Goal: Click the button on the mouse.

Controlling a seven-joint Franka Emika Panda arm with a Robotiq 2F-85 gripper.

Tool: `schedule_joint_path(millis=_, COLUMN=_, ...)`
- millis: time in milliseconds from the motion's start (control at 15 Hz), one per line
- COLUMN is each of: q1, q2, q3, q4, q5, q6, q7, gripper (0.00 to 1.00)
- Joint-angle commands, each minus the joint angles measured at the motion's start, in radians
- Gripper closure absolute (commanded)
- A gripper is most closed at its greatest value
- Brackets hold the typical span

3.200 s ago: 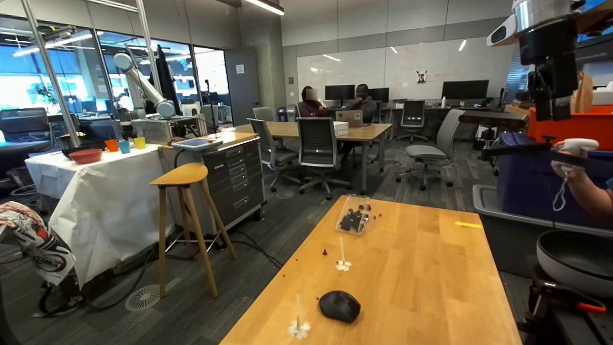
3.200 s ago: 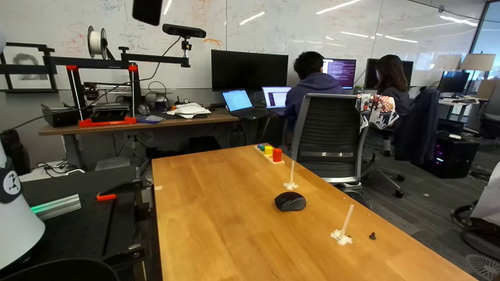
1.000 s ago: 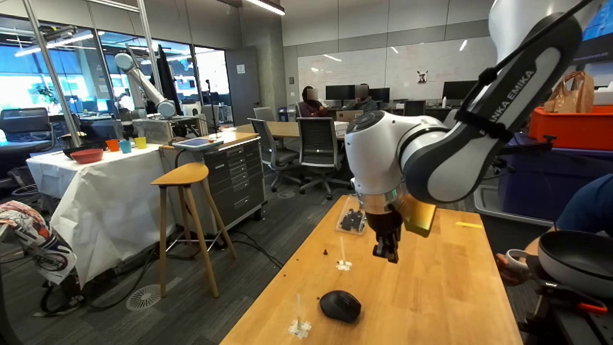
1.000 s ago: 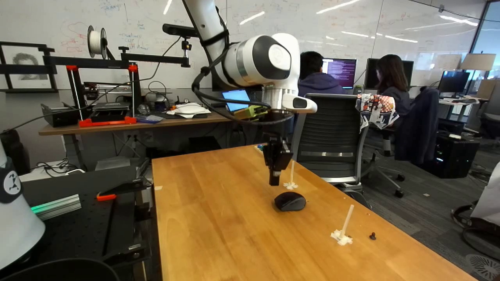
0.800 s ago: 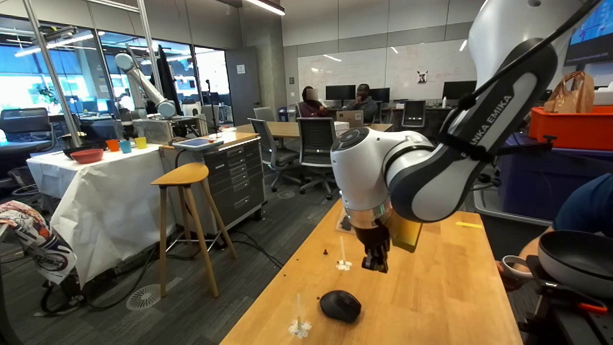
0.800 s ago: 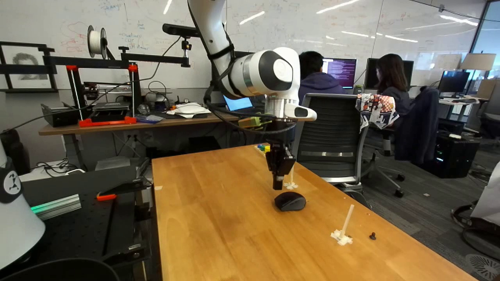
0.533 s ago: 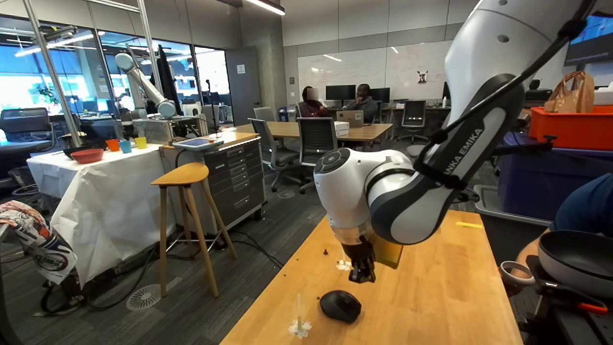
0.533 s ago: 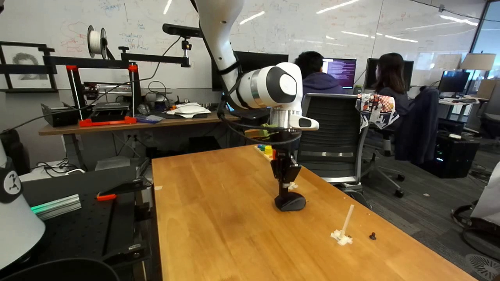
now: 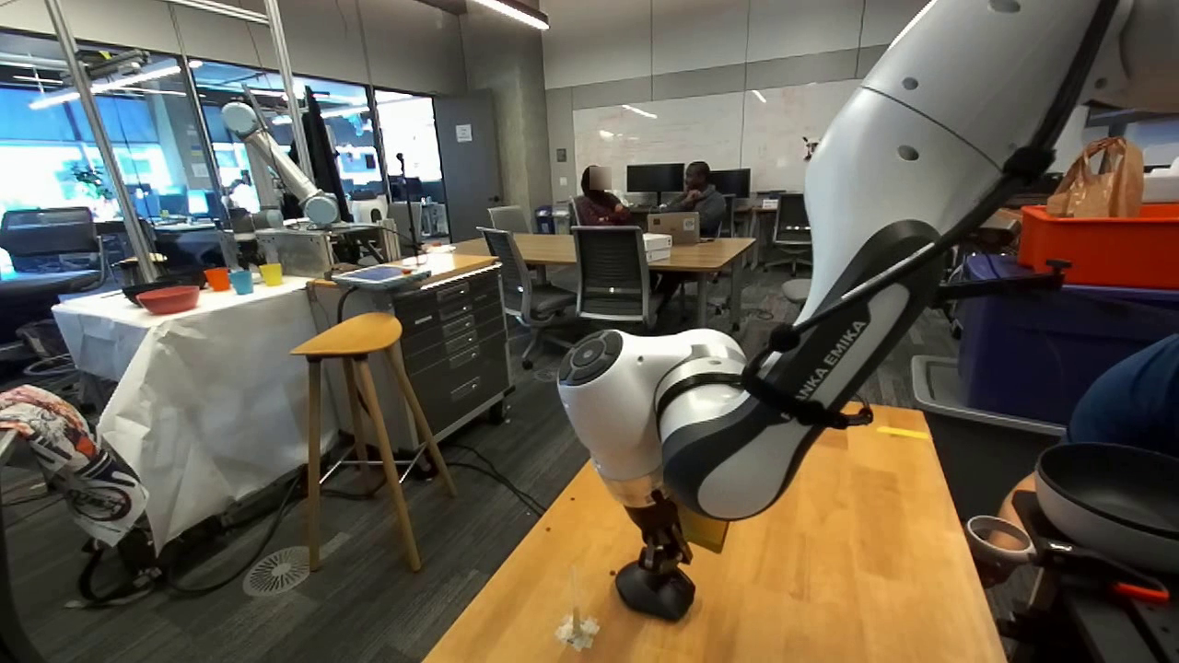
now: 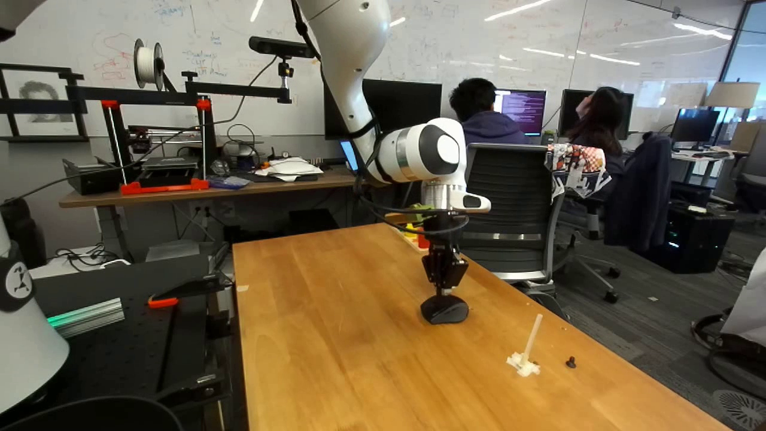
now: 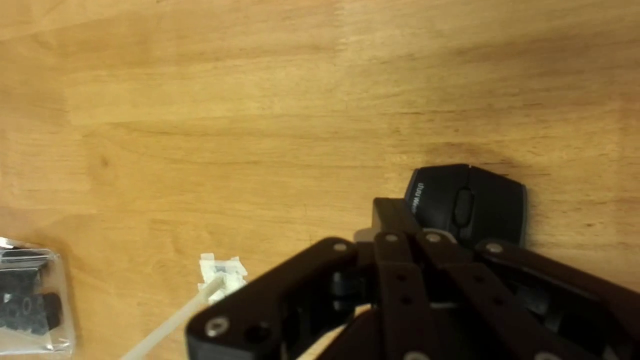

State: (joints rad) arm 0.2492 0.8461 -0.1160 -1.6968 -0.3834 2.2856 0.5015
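Observation:
The black mouse (image 9: 656, 597) lies on the wooden table (image 10: 335, 335), its scroll wheel (image 11: 463, 206) and the split between its two buttons showing in the wrist view. My gripper (image 11: 397, 210) points down at it, fingers together with nothing between them. In the wrist view the fingertips overlap the mouse's left edge, beside the printed lettering, and the finger linkage covers its rear part. Both exterior views show the fingertips right at the top of the mouse (image 10: 444, 310). Whether they touch or press it I cannot tell.
White pegs on taped bases stand near the mouse, such as this peg (image 10: 530, 338) and this peg (image 11: 172, 320). A clear box (image 11: 35, 305) holds dark bits. Coloured toy blocks (image 10: 422, 240) sit at a table edge. A small dark piece (image 10: 571, 361) lies near another edge.
The arm has come in over the table and lowered, bringing the gripper from behind the mouse to right at it. The fingers have closed together. The mouse has not moved.

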Motion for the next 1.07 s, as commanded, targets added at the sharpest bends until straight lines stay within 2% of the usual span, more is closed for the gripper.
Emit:
schedule_joint_path(millis=0, q1=0.026, q2=0.067, q3=-0.016, q4=0.103, q5=0.026, q6=-0.06, q7=-0.006, gripper=1.0)
schedule_joint_path(millis=467, q1=0.02, q2=0.104, q3=-0.008, q4=0.16, q5=0.042, q6=-0.116, q7=-0.019, gripper=1.0)
schedule_joint_path(millis=1000, q1=0.02, q2=-0.034, q3=0.005, q4=0.013, q5=0.044, q6=-0.109, q7=-0.037, gripper=1.0)
